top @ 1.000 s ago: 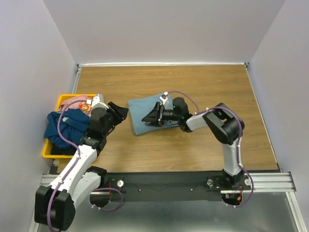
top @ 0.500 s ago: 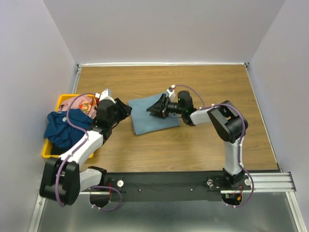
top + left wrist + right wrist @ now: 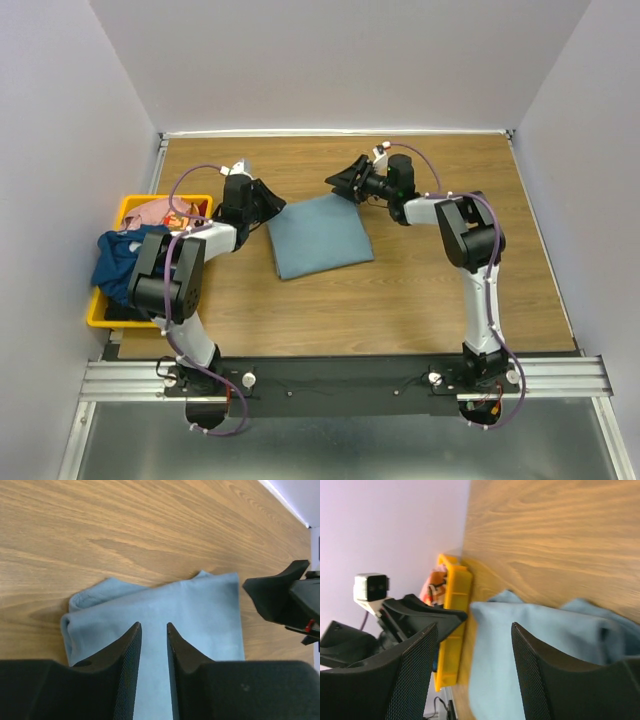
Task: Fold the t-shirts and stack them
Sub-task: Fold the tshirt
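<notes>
The light blue-grey t-shirt [image 3: 318,235] lies folded in a flat rectangle on the table; it also shows in the left wrist view [image 3: 200,615] and the right wrist view [image 3: 535,645]. The dark navy t-shirt [image 3: 122,265] and the pink patterned t-shirt [image 3: 160,212] lie crumpled in the yellow bin. My left gripper [image 3: 268,200] [image 3: 153,625] hovers over the folded shirt's far-left corner, jaws a narrow gap apart and empty. My right gripper [image 3: 345,180] [image 3: 475,625] is wide open and empty just past the shirt's far edge.
The yellow bin [image 3: 130,205] [image 3: 451,630] stands at the table's left edge. Grey walls close in the left, back and right sides. Bare wooden table [image 3: 450,260] lies to the right of the folded shirt.
Both grippers swung toward the far side. The right gripper came off the folded shirt and past its far edge; the left moved from beside the bin to the shirt's far-left corner.
</notes>
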